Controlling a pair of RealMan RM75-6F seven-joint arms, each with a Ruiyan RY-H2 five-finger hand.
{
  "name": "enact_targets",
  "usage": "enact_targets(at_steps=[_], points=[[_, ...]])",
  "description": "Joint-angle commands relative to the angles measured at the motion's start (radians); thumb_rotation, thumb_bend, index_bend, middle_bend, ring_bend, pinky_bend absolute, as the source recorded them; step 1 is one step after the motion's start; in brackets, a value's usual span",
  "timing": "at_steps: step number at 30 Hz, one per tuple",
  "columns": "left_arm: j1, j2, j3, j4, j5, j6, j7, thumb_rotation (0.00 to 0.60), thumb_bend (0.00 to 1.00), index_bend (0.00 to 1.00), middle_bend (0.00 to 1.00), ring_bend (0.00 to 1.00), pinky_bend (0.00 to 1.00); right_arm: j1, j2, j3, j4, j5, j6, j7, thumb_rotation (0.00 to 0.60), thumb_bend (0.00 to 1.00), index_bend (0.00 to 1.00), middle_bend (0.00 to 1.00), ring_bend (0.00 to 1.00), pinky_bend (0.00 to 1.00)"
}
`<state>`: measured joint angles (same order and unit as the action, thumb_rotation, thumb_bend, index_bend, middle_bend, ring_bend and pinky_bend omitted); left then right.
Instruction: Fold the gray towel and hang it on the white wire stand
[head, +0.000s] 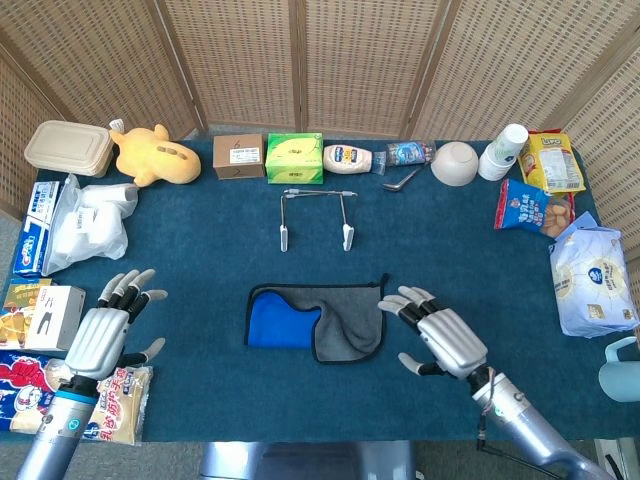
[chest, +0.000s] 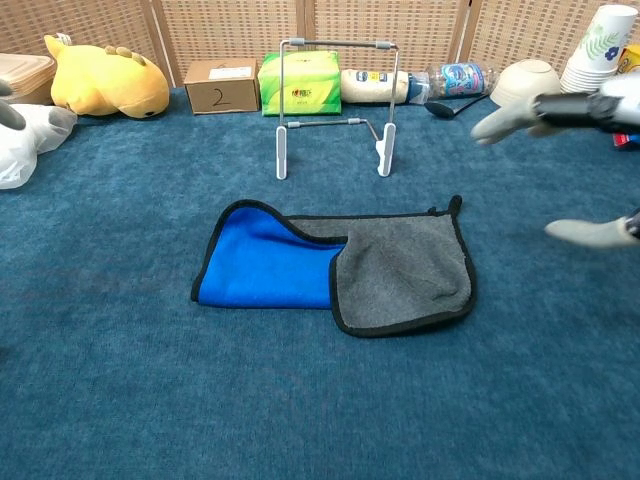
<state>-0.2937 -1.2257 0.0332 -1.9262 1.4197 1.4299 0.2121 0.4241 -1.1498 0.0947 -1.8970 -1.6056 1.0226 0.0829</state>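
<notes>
Towel (head: 330, 320) lies flat at table centre, partly folded: gray flap over the right half, blue underside exposed on the left, black edging all round, small loop at its 1 o'clock corner. One towel, one stand (head: 316, 217). The stand sits upright at 12 o'clock from the towel, apart from it, nothing hanging on it.

Right hand (head: 437, 335) hovers at 3 o'clock of the towel, fingers spread, holding nothing, fingertips near the towel's right edge; can't tell if touching. In chest view it shows blurred at the right edge (chest: 580, 165). Left hand (head: 108, 330) is well off at 9 o'clock, fingers spread, empty.

Writing: cardboard box (chest: 221, 85) at the back shows a handwritten "2". Other labels too small to read.

Back row, one each:
- yellow plush (head: 154, 155)
- green tissue box (head: 294, 157)
- white squeeze bottle (head: 348, 159)
- water bottle (head: 410, 153)
- white bowl (head: 455, 163)
- cup stack (head: 503, 151)

Snack bags sit along the right edge and packets along the left; count unclear.
</notes>
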Motion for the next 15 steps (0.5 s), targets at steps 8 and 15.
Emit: enact_targets(at_steps=[8, 15], points=[[0.025, 0.03, -0.006, -0.031, 0.046, 0.014, -0.017, 0.6, 0.34, 0.27, 0.12, 0.0, 0.0, 0.088, -0.111, -0.013, 0.077, -0.021, -0.07, -0.099, 0.6, 0.33, 0.13, 0.14, 0.0, 0.0], [0.037, 0.028, -0.006, -0.034, 0.039, -0.007, -0.019, 0.6, 0.34, 0.27, 0.12, 0.0, 0.0, 0.123, -0.189, -0.031, 0.146, -0.016, -0.093, -0.138, 0.6, 0.33, 0.12, 0.13, 0.0, 0.0]])
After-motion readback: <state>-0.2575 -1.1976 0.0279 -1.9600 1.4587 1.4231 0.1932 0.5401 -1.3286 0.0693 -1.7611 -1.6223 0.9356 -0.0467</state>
